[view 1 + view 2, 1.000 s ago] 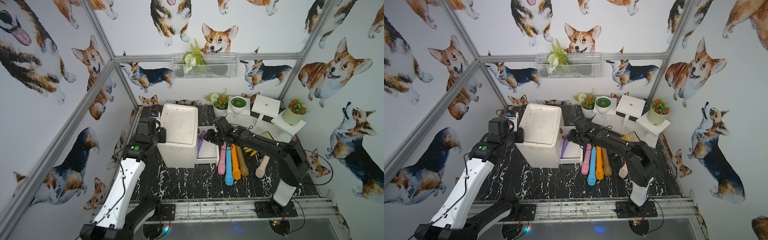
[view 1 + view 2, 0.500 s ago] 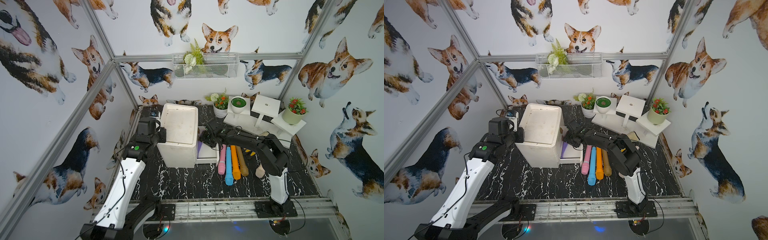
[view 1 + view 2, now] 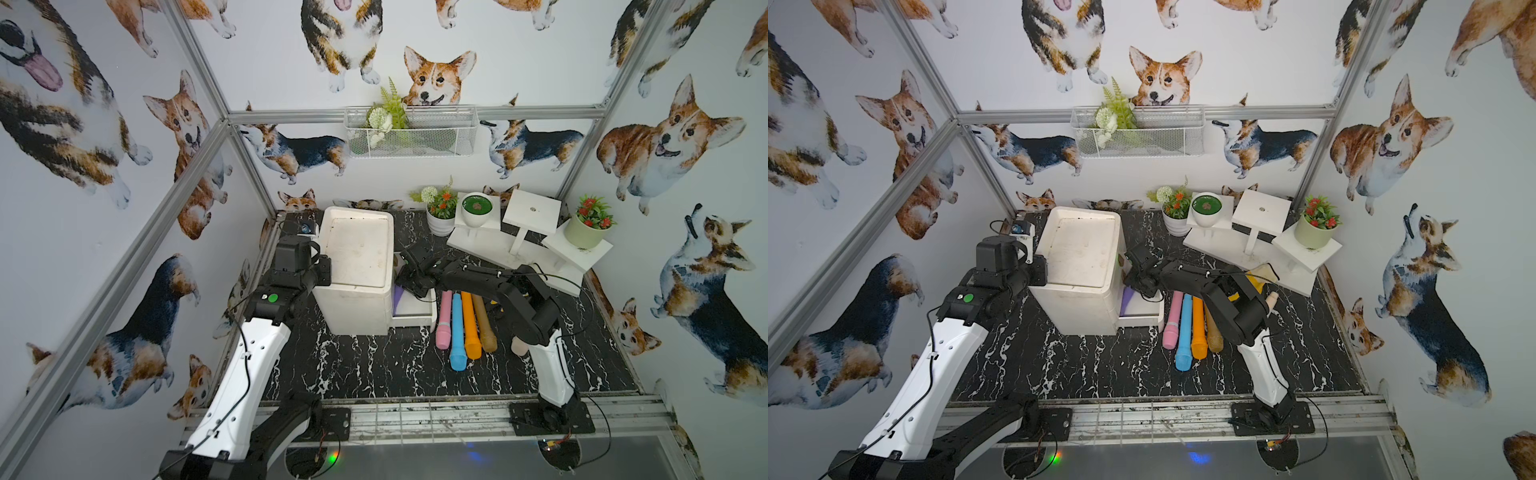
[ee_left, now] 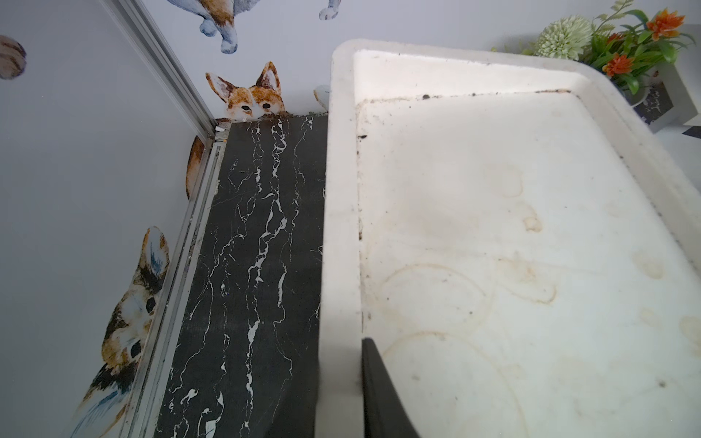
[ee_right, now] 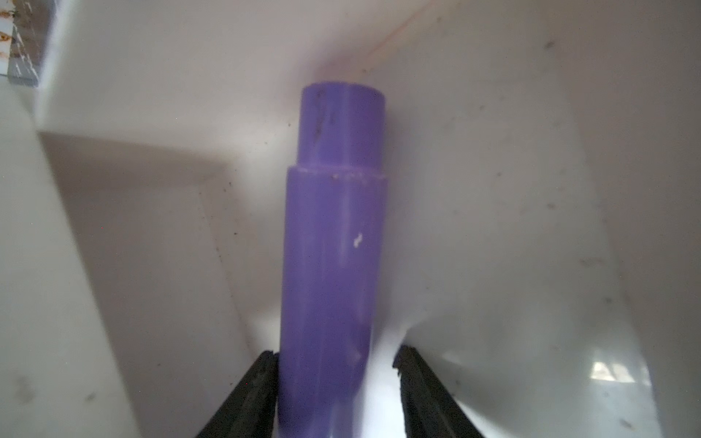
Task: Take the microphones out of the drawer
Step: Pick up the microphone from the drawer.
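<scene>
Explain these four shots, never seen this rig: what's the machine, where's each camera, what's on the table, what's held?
These are two robot arms mounted at the front of a black marble table. Two pictures come from one overhead stereo camera and nearly match; the other two come from a camera on each wrist. On the table stand a white drawer unit, with one drawer pulled out, and a white display stand. Beside the drawer lie a pink microphone, a blue microphone, an orange microphone and a brown microphone. The left end effector is shut against the unit's top rim, probably steadying it. The right end effector reaches into the drawer, jaws open on either side of a purple microphone: nothing is held yet.
</scene>
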{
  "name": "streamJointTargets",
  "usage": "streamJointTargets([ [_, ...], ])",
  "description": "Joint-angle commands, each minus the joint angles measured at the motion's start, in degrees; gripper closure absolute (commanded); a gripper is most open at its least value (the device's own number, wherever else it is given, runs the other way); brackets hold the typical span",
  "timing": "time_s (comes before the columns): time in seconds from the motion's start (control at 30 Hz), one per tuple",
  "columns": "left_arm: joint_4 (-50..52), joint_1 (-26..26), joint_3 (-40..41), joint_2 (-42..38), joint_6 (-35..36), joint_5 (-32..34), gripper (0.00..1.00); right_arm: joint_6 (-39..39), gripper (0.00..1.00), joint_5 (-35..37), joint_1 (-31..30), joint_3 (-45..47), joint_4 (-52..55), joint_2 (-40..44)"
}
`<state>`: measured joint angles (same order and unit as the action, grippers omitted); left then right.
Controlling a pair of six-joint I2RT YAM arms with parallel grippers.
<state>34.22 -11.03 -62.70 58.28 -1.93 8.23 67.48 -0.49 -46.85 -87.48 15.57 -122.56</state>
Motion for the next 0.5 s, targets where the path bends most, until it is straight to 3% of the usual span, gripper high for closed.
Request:
streamJointTargets([
  [0.0, -1.3, -0.1, 0.2, -0.1, 2.2, -3.1, 1.00, 2.5, 0.45, 0.3, -1.0, -0.4, -0.7, -1.9],
  [0.47, -1.4, -0.1, 0.6, -0.4, 2.4, -2.7, 1.00, 2.4, 0.67, 1.9, -1.6, -0.6, 0.0, -2.0],
])
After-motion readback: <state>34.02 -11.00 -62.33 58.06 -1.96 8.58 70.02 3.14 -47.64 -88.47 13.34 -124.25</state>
